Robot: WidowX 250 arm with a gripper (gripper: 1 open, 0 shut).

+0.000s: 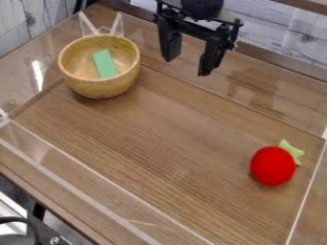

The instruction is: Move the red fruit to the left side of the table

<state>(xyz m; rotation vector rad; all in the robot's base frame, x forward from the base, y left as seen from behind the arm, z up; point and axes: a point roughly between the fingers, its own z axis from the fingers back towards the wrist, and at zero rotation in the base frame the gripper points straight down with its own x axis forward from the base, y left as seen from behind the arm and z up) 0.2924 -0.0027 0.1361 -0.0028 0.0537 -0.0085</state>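
Brown wood-grain table (166,134) w/ clear low walls, pale boards behind.

A round wooden bowl (99,67) sits toward the upper left of the view, upright, its pale rim catching light. Inside it lies a green block (105,64), flat and rectangular, tilted against the curved inner wall. Behind the bowl runs a light, whitish planked backdrop (281,24).

- A bowl (101,68) sits on the table (153,144) at the far left, a block (105,64) inside it.
- The fruit (273,164) lies at the near right.
- The gripper (188,59) hangs at the back, right of the bowl.
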